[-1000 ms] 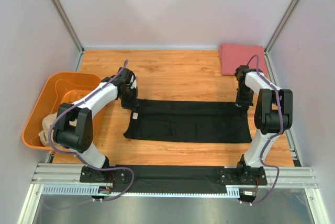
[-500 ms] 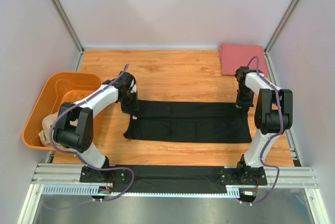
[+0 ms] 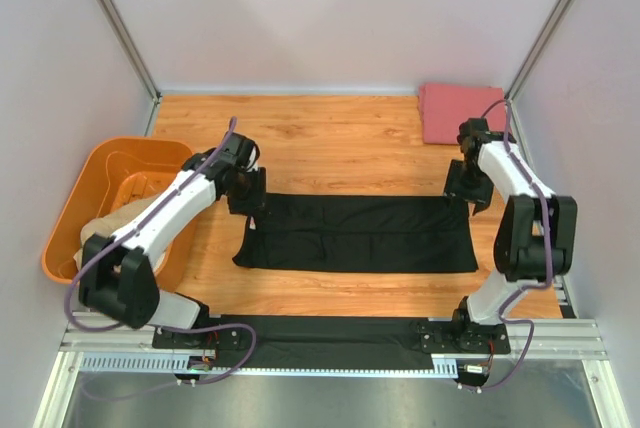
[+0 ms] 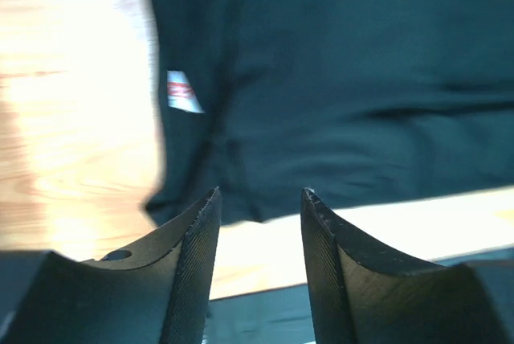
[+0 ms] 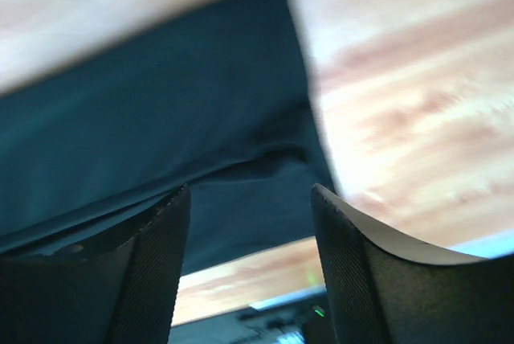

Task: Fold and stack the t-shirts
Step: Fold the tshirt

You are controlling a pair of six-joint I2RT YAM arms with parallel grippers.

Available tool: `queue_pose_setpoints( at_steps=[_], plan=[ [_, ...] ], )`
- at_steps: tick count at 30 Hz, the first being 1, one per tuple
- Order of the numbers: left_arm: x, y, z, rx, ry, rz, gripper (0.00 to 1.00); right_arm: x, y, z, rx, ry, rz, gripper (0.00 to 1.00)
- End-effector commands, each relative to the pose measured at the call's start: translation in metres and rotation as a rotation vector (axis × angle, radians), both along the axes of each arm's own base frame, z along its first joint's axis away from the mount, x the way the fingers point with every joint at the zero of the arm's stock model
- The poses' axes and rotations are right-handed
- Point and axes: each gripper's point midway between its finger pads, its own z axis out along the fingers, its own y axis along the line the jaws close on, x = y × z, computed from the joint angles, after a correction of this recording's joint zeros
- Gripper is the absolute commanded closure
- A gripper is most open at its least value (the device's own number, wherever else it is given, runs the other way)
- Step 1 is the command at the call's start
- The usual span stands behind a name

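black t-shirt (image 3: 355, 233) flat — centre, pinkish-red t-shirt (image 3: 455, 113) folded, far right

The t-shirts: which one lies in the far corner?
The pinkish-red t-shirt, folded; the black one lies mid-table, the tan one in the orange tub.

orange tub (image 3: 140, 153) at left, wooden table (image 3: 340, 143)
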Motion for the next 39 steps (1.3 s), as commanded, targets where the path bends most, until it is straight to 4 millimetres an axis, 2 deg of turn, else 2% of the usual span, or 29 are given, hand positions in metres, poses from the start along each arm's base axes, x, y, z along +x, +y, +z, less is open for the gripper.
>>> queue_pose_setpoints(
  at_steps=[1,2,3,4,5,8,11,13,16,18,22,26,29,31,32,34,35,36,37,39],
  plan=[
    [-0.005,-0.022,0.027,-0.111,-0.052,0.037,0.50,0.044,0.046,0.040,0.211,-0.279,0.056,0.36],
    [0.000,-0.030,0.026,-0.137,-0.071,0.043,0.50,0.049,0.056,0.040,0.267,-0.285,0.076,0.36],
    [-0.002,-0.033,0.013,-0.138,-0.029,0.048,0.51,0.056,0.057,0.039,0.270,-0.262,0.073,0.36],
    [0.000,-0.038,0.008,-0.145,-0.015,0.059,0.53,0.056,0.070,0.036,0.275,-0.239,0.125,0.36],
    [0.002,-0.038,0.001,-0.136,0.004,0.103,0.55,0.057,0.076,0.035,0.286,-0.227,0.145,0.36],
    [0.003,-0.044,-0.025,-0.122,0.080,0.207,0.56,0.055,0.096,0.026,0.331,-0.202,0.172,0.39],
    [0.005,-0.050,-0.037,-0.095,0.080,0.239,0.56,0.046,0.114,0.010,0.360,-0.159,0.197,0.41],
    [0.002,-0.046,-0.053,-0.048,0.117,0.275,0.56,0.038,0.118,-0.003,0.359,-0.119,0.200,0.43],
    [-0.002,-0.037,-0.073,0.030,0.171,0.301,0.55,0.033,0.115,-0.011,0.345,-0.100,0.197,0.43],
    [0.003,-0.031,-0.083,0.090,0.177,0.303,0.55,0.029,0.113,-0.019,0.334,-0.089,0.200,0.43],
    [0.015,-0.019,-0.094,0.204,0.169,0.277,0.55,0.020,0.111,-0.032,0.330,-0.059,0.196,0.43],
    [0.030,-0.023,-0.101,0.233,0.188,0.239,0.55,0.014,0.113,-0.044,0.321,-0.035,0.205,0.42],
    [0.056,-0.027,-0.108,0.259,0.170,0.186,0.55,0.012,0.121,-0.046,0.343,-0.028,0.199,0.42],
    [0.073,-0.021,-0.110,0.280,0.164,0.160,0.56,0.013,0.131,-0.042,0.371,-0.041,0.194,0.42],
    [0.094,-0.018,-0.111,0.307,0.139,0.148,0.57,0.013,0.140,-0.039,0.415,-0.045,0.191,0.41],
    [0.117,-0.005,-0.110,0.350,0.123,0.074,0.57,0.012,0.156,-0.037,0.499,-0.041,0.171,0.41],
    [0.143,-0.006,-0.105,0.358,0.083,0.053,0.59,0.015,0.170,-0.031,0.577,-0.052,0.135,0.41],
    [0.154,-0.001,-0.102,0.390,0.061,-0.020,0.59,0.018,0.177,-0.026,0.599,-0.065,0.140,0.41],
    [0.171,-0.003,-0.096,0.395,0.004,-0.044,0.59,0.028,0.181,-0.016,0.609,-0.098,0.153,0.40],
    [0.208,-0.010,-0.075,0.394,-0.138,-0.095,0.58,0.037,0.178,-0.007,0.574,-0.124,0.179,0.38]
  ],
)
